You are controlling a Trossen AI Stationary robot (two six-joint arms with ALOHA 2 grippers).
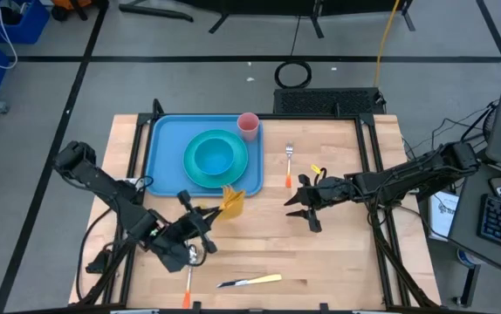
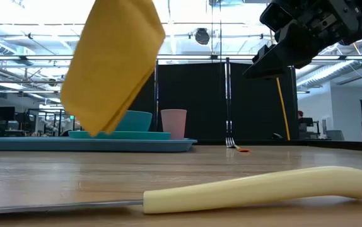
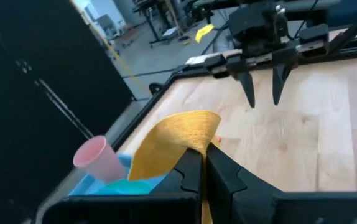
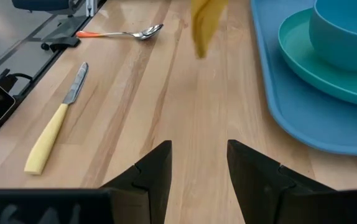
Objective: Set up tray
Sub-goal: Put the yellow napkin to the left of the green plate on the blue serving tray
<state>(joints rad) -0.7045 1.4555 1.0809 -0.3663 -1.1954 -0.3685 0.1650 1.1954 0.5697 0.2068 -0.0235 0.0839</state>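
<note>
Cream-handled knife (image 2: 256,186) lying on the wooden desk (image 1: 338,253), left claw (image 1: 205,215) clamped on a hanging yellow cloth (image 1: 231,200) just beside the large light-blue plastic tray (image 1: 165,144), right claw (image 1: 305,208) fingers apart above bare desk.

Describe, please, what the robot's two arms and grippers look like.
Both arms are black and slender, jointed, with black cables running along them. The left gripper and right gripper each end in two dark, angular, tapering fingers. A small yellow tag sits near the right arm's wrist.
</note>
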